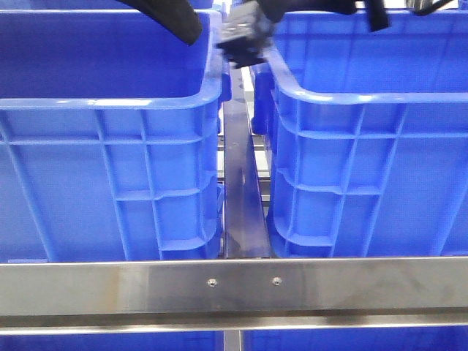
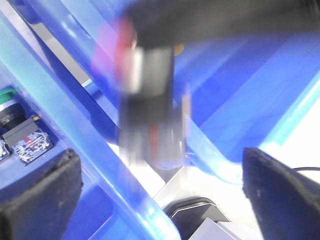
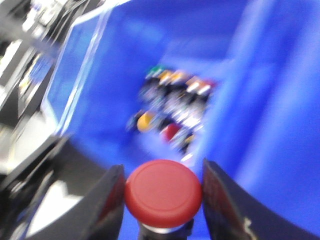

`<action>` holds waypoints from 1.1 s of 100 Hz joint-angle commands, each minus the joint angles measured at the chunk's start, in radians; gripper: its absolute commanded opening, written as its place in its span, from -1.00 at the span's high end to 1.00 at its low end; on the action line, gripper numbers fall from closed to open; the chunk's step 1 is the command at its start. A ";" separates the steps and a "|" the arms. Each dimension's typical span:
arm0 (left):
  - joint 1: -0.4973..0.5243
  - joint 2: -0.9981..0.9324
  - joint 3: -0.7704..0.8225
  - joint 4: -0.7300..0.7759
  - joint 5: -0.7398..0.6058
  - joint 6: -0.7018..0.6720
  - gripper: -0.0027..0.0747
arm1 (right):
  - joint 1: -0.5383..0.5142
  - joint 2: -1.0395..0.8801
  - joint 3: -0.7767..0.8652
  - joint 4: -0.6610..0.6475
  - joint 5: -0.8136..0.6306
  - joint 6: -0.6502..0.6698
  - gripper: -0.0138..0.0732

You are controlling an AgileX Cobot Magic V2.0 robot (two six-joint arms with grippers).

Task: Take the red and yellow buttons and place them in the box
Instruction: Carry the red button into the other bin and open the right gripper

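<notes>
Front view: two blue crates stood side by side, the left crate [image 1: 110, 146] and the right crate [image 1: 365, 146], parted by a narrow dark metal rail [image 1: 241, 197], with a steel crossbar [image 1: 234, 289] running across the foreground. Dark arm parts reached over the crates at the far edge, and a dark button unit [image 1: 245, 36] hung above the gap between the two rims; which claw carried it could not be told from this view.

Left wrist view: the left claw [image 2: 160, 185] had its two dark fingers [image 2: 42, 200] set wide apart, with nothing between the tips. A blurred grey-and-black button body with a red part [image 2: 150, 100] appeared ahead of the fingers, over a blue crate rim [image 2: 125, 190]; whether it was held by anything could not be told because of motion blur. A green-capped button [image 2: 7, 97] and a grey contact block [image 2: 27, 140] lay inside the crate beside that rim.

Right wrist view: the right claw [image 3: 162, 200] was clamped on a red button [image 3: 163, 189], its round cap sitting between the two fingers. Beyond it, at the bottom of a blue crate [image 3: 270, 100], lay a blurred heap of buttons [image 3: 172, 110], among them a yellow cap [image 3: 146, 120] and a red cap [image 3: 171, 131].
</notes>
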 commanded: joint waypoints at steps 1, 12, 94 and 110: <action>-0.006 -0.042 -0.026 -0.017 -0.035 -0.001 -0.67 | -0.063 -0.039 -0.048 0.058 0.017 -0.030 0.22; -0.006 -0.042 -0.026 -0.017 -0.028 -0.001 -0.67 | -0.156 -0.039 -0.064 0.058 0.025 -0.085 0.22; -0.006 -0.042 -0.026 -0.017 -0.028 -0.001 -0.67 | -0.298 0.081 -0.063 0.010 -0.655 -0.595 0.22; -0.006 -0.042 -0.026 -0.017 -0.028 -0.001 -0.67 | -0.298 0.162 -0.100 0.010 -0.701 -0.595 0.22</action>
